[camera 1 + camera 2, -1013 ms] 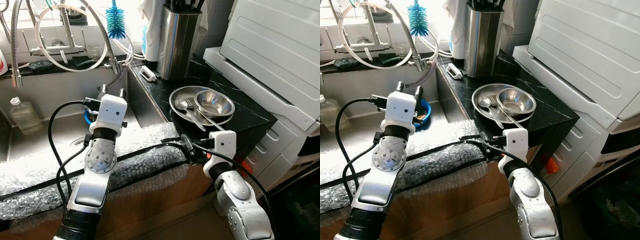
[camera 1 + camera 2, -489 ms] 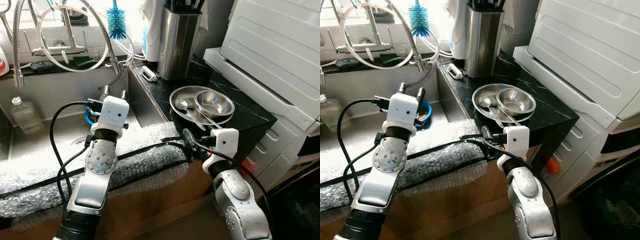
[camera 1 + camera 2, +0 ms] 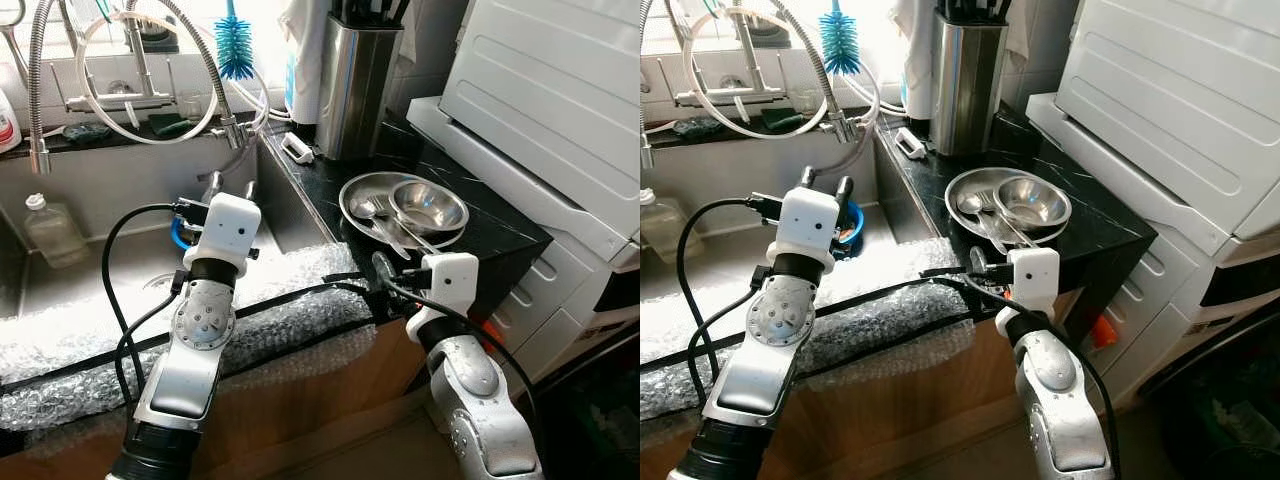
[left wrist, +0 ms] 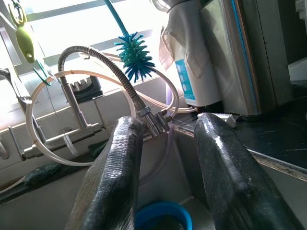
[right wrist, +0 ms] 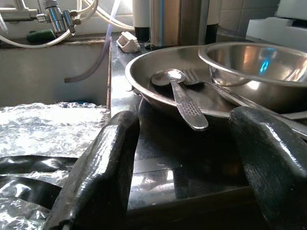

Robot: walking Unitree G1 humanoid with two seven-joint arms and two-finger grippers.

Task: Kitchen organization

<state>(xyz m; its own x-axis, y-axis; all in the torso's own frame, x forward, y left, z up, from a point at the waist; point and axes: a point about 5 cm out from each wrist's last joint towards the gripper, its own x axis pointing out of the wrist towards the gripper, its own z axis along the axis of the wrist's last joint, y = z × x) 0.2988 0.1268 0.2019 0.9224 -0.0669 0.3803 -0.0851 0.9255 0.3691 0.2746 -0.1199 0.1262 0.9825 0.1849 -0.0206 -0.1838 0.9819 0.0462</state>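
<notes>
Hovering at the near edge of the black marble bench (image 3: 480, 235), my right tool (image 5: 180, 163) gapes wide toward the round steel plate (image 5: 158, 91); my left tool (image 4: 165, 172) spreads wide over the sink (image 3: 110, 185).

We see bright daylight from a window (image 4: 72, 28) at upper left | a steel sink (image 3: 90, 190) below it | a black marble counter (image 3: 490, 235) at centre | a white appliance (image 3: 540, 90) at upper right | a bubble-wrapped front edge (image 3: 290, 300) across the middle.
</notes>
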